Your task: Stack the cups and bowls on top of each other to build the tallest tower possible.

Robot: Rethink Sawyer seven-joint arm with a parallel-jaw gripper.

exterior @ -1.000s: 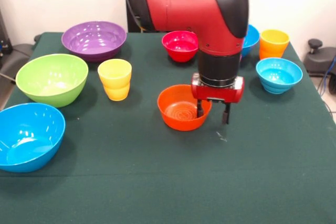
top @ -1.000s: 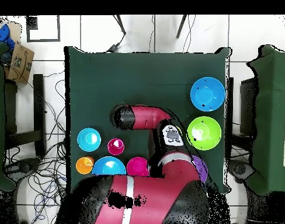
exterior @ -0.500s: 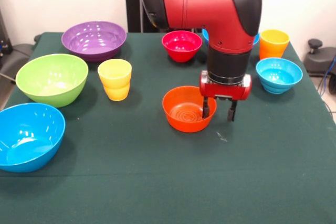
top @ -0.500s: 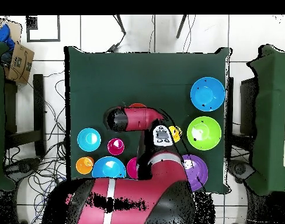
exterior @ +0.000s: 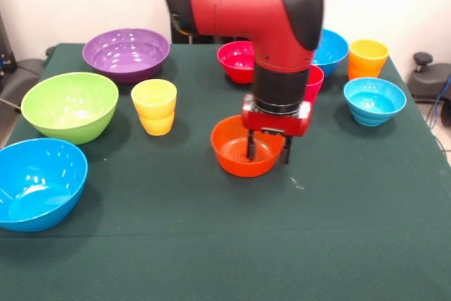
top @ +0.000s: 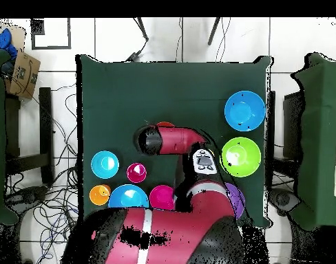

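A: Straddling the rim of the orange bowl [exterior: 242, 150], the gripper [exterior: 267, 154] hangs with one finger inside the bowl and the other just outside its wall. The jaws stand apart; I would not call them clamped yet.

B: So which step is it?

A: By my reading, the very first: taking hold of the orange bowl, which sits alone near the middle of the worktop [exterior: 352, 244]. No tower exists; nothing is nested in anything.

B: And the next move?

A: Probably closing on the wall, lifting straight so the glossy rim does not slip, then carrying it to a chosen base. Or the bowl stays as the base and something gets brought to it; I cannot tell which.

B: Where are the other pieces?

A: The purple bowl [exterior: 126, 51] sits at the far left corner, the lime green bowl [exterior: 69, 104] along the left edge, and a large blue bowl [exterior: 35, 182] nearer the front left corner. The yellow cup [exterior: 154, 106] stands between the green and orange bowls. The light blue bowl [exterior: 374, 100] and orange cup [exterior: 368, 58] are by the right edge.

B: What is hidden?

A: The arm covers much of the red bowl [exterior: 237, 59], the second blue bowl [exterior: 330, 51] and a red-pink piece [exterior: 313, 81] behind the wrist. From overhead the arm hides the gripper and nearly the whole orange bowl.
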